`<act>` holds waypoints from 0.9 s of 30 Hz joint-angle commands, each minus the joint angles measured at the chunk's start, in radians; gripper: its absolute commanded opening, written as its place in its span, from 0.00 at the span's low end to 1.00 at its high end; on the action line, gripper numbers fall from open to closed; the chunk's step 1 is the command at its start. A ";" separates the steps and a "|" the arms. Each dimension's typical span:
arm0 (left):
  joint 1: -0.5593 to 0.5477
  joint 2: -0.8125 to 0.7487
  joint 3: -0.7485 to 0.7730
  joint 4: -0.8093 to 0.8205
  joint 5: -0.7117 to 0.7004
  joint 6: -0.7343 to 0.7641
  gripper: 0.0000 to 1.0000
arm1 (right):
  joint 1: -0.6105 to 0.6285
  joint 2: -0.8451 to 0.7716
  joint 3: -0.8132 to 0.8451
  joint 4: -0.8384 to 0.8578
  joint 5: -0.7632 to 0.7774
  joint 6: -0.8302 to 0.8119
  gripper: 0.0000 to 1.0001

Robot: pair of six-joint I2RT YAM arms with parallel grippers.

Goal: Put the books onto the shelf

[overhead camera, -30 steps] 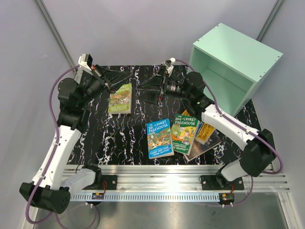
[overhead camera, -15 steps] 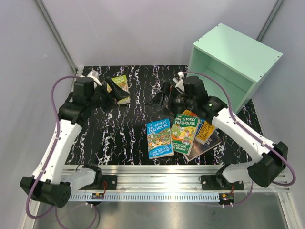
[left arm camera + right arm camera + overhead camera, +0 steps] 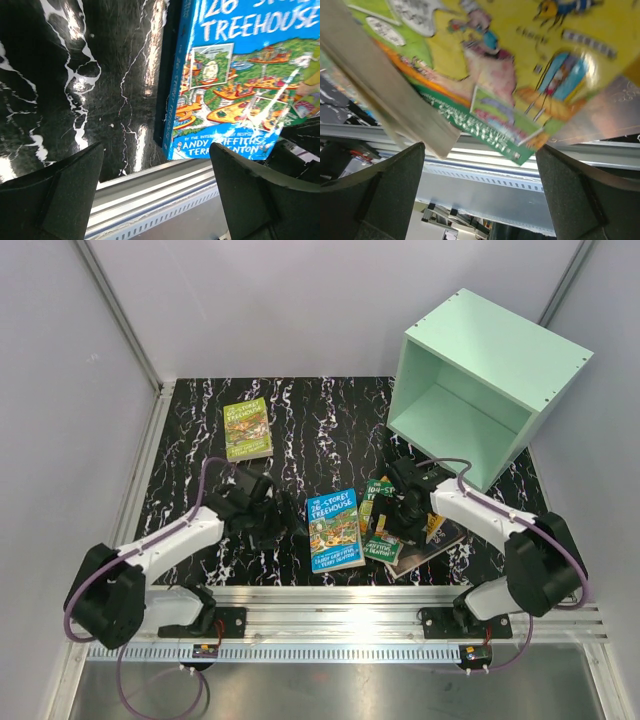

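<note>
The books [image 3: 340, 535] lie mostly in a loose group near the front edge of the black marbled table [image 3: 180, 490]. One lime-green book [image 3: 247, 430] lies alone at the far left.

The left gripper [image 3: 156, 150] hangs low over the table with its fingers [image 3: 60, 200] spread wide and nothing between them. Bare marble and the spine edge of the blue Treehouse book [image 3: 240, 75] show in the gap. That book lies flat just to the gripper's right, its near end close to the aluminium rail [image 3: 150, 192] along the table's front.

The right gripper [image 3: 480, 147] is likewise spread wide, low over the green Treehouse book [image 3: 505, 100], whose near corner shows between the fingertips. The wrist view is blurred, so it cannot be told whether a finger touches the cover, but nothing is pinched.

In the overhead view the green book lies just right of the blue one. It overlaps an orange-blue book [image 3: 432, 527] and a dark book [image 3: 442, 543], which stick out from under it on the right.

The mint-green shelf [image 3: 480, 390] stands at the table's far right corner, its open face turned toward the table's middle. No book is in it. A strip of bare marble separates its opening from the group of books. A wider bare stretch runs across the far half of the table between the shelf and the lime-green book.
</note>
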 commanded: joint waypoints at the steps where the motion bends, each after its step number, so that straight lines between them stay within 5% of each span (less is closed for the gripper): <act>1: -0.025 0.038 -0.029 0.250 0.048 -0.052 0.89 | 0.002 0.027 0.004 0.086 -0.020 -0.029 0.98; 15: -0.074 0.380 -0.057 0.573 0.134 -0.133 0.88 | 0.003 0.137 0.070 0.141 -0.153 -0.044 0.95; 22: -0.076 0.426 -0.042 0.600 0.177 -0.118 0.86 | 0.003 -0.115 -0.114 0.161 -0.190 0.055 0.97; 27: -0.083 0.486 0.007 0.590 0.227 -0.098 0.85 | 0.003 -0.275 -0.248 0.343 -0.204 0.214 0.98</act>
